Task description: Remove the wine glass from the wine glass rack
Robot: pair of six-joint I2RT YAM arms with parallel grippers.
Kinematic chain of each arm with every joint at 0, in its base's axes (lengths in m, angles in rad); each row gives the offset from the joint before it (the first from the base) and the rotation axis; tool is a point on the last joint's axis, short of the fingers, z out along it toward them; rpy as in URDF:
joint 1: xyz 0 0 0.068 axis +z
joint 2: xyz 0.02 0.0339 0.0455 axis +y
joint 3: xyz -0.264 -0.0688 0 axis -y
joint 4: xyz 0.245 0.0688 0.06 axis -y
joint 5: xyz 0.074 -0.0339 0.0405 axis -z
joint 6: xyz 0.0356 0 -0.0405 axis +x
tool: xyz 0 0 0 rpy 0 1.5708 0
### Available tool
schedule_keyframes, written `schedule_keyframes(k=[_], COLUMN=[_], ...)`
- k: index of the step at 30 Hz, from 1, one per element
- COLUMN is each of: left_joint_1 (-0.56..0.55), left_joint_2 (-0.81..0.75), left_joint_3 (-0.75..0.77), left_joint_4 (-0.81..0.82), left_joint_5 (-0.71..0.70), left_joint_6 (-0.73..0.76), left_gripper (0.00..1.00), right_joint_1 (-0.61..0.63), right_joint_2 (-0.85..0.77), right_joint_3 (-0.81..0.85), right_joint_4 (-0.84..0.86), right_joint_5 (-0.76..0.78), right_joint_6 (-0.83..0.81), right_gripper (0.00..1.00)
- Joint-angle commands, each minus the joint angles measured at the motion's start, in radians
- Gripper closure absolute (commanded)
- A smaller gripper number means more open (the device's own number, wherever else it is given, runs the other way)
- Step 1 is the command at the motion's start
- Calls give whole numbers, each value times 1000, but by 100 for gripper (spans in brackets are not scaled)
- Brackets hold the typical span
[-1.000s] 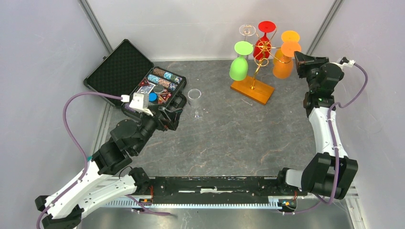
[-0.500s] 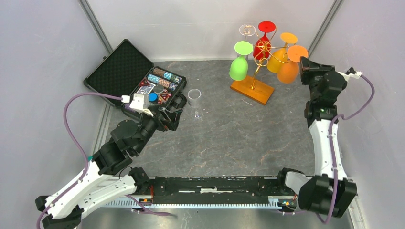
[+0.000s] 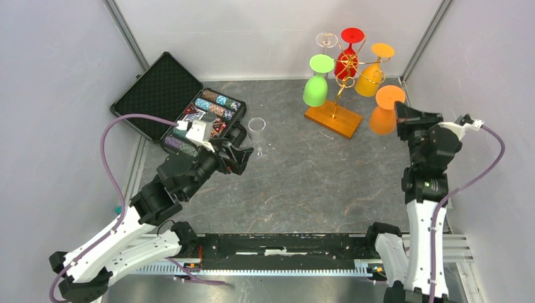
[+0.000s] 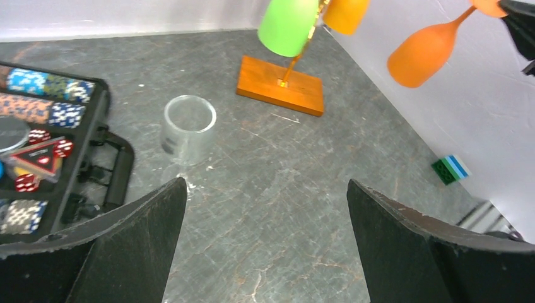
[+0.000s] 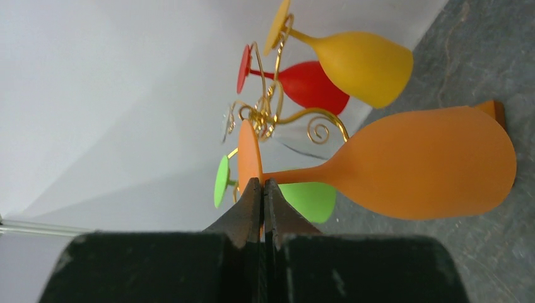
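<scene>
At the upper left of the top view lay an open black case of poker chips (image 3: 165,85). Just right of it the left end effector (image 4: 266,184) hovered with its fingers spread wide and nothing between them, and a clear stemmed glass (image 3: 257,129) stood upright on the grey stone-patterned surface (image 3: 303,183) just ahead. At upper centre the gold wire wine glass rack on its orange-brown wooden base (image 3: 333,120) carried a green glass (image 3: 315,91), a red glass (image 3: 346,63) and a yellow glass (image 3: 367,82). To the right, apart from the wire arms, the matte orange wine glass (image 3: 380,120) hung bowl-down in the air, its round foot pinched by the right end effector (image 5: 263,186).
</scene>
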Motion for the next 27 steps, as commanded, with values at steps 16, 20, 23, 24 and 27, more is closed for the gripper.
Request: schedule_keyframes(k=[16,20,23,24,27], left_joint_1=[-2,-1,-1,-1,5], left_joint_2=[503,597,629,637,659], left_joint_3=[297,300,293,294,296], left_joint_4=[151,203,242,250,261], left_joint_5=[498,552,557,558,543], left_joint_6=[-291,-402,-458,-468,-511], left_gripper=[0,3,12,16,21], right_joint_1=[192,266,311,327,364], right_joint_2=[-159,-134,-104,-99,-81], right_joint_3=[-288,-336,-322,-319,-311], right_joint_4=[133,266,308,317,343], right_joint_5=[-437,-459,-476,-477,-487], right_joint_6=[-90,-57,-73,-78,-81], right_gripper=[100,100,100,100,100])
